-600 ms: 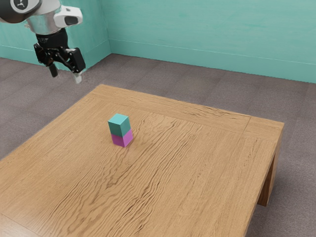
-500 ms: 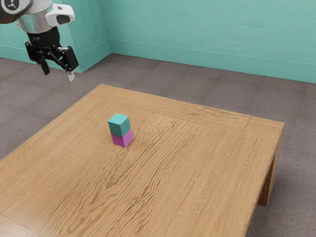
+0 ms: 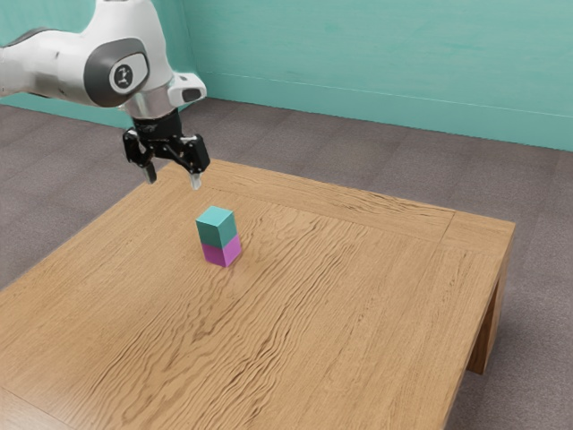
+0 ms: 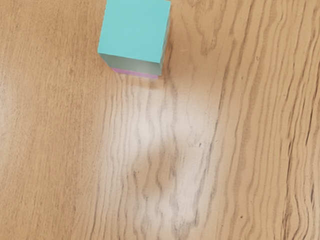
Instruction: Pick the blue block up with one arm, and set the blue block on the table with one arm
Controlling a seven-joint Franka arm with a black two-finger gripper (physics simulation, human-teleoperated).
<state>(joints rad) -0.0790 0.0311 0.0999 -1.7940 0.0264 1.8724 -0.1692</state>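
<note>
So the white Franka arm [image 3: 54, 70] comes in from about 10 o'clock in the exterior view, bends at a chunky rounded joint, then drops into a black two-finger gripper [image 3: 172, 179] with the fingers aimed down. They're spread wide with nothing between them, and the whole hand hangs in the air, up toward 10 or 11 o'clock from the blocks. There's a round badge [image 3: 124, 75] on the arm's dark grey oval panel with a little dark mark on it, but I honestly can't read it. Blue block [image 3: 216, 227] (pretty much turquoise tbh) is a plain smooth cube sitting on top of a magenta block [image 3: 222, 252], roughly 9 o'clock from the middle of the exterior view. Wrist view catches its flat top plus a thin strip of magenta underneath. Table [image 3: 358, 305] is light brown wood with really wavy dark grain and a squared leg [image 3: 483, 340] over at 4 o'clock. Behind it: teal wall [image 3: 385, 63], grey floor [image 3: 537, 305] with a carpet-like texture.
</note>
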